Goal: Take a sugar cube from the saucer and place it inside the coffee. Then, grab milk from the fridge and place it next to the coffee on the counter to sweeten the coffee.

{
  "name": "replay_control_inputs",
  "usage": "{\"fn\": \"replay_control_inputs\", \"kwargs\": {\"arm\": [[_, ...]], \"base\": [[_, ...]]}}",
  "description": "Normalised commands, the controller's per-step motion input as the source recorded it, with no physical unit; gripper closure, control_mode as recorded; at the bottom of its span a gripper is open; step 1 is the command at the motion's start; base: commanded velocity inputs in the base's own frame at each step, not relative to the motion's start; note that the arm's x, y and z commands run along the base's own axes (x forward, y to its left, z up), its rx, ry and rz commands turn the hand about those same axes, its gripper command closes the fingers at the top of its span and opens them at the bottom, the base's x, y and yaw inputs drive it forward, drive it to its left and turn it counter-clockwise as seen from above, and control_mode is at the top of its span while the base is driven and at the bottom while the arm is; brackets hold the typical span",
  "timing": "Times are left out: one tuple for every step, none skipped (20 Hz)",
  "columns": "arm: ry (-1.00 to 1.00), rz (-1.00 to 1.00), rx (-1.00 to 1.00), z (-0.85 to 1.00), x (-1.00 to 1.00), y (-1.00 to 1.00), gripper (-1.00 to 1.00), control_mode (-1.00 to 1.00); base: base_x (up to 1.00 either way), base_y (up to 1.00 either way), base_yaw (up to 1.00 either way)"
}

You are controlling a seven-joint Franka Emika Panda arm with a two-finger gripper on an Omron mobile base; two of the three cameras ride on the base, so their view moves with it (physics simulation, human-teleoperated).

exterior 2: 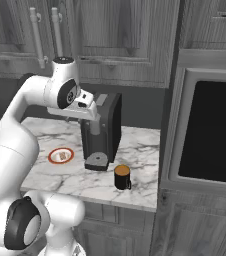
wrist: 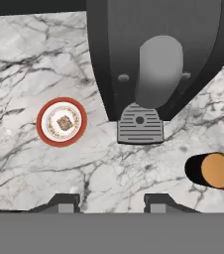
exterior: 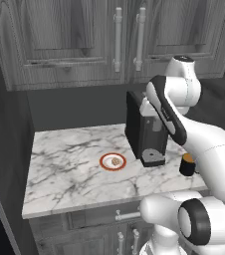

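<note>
Up close, the gripper [wrist: 111, 202] hangs over the worktop [wrist: 29, 54], its jaws apart and holding nothing. The coffee machine [wrist: 158, 49] stands at the back, the coffee [wrist: 213, 170] near the front edge. The saucer [wrist: 62, 122] sits apart, sugar cube [wrist: 64, 122] on it.

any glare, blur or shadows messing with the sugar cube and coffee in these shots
Hand view: sharp, even light, no glare; the sugar cube reads clearly on the saucer. Left base view: the arm hides part of the coffee. Right base view: the cube is small and soft, the backsplash dim.
</note>
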Motion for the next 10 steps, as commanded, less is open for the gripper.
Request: {"fn": "replay_control_inputs", "kwargs": {"arm": [[0.0, 0.0, 0.0, 0.0, -0.02, 0.0, -1.0, -1.0], [-0.02, 0.0, 0.0, 0.0, -0.09, 0.0, -1.0, -1.0], [0.0, 0.0, -0.03, 0.0, -0.07, 0.07, -1.0, -1.0], [0.0, 0.02, -0.03, 0.0, -0.03, 0.31, -1.0, -1.0], [0.02, 0.03, -0.02, -0.05, -0.01, 0.46, -1.0, -1.0], [0.02, 0.0, 0.0, -0.12, -0.11, 0.51, -1.0, -1.0], [0.05, 0.0, 0.0, -0.16, -0.09, 0.59, -1.0, -1.0], [0.07, 0.0, 0.0, -0.24, -0.09, 0.61, -1.0, -1.0], [0.09, 0.0, 0.0, -0.29, -0.1, 0.61, -1.0, -1.0], [0.12, 0.01, 0.0, -0.39, -0.11, 0.62, -1.0, -1.0]], "base": [[0.0, 0.0, 0.0], [0.0, 0.0, 0.0], [0.0, 0.0, 0.0], [0.0, 0.0, 0.0], [0.0, 0.0, 0.0], [0.0, 0.0, 0.0], [0.0, 0.0, 0.0], [0.0, 0.0, 0.0], [0.0, 0.0, 0.0], [0.0, 0.0, 0.0]]}}
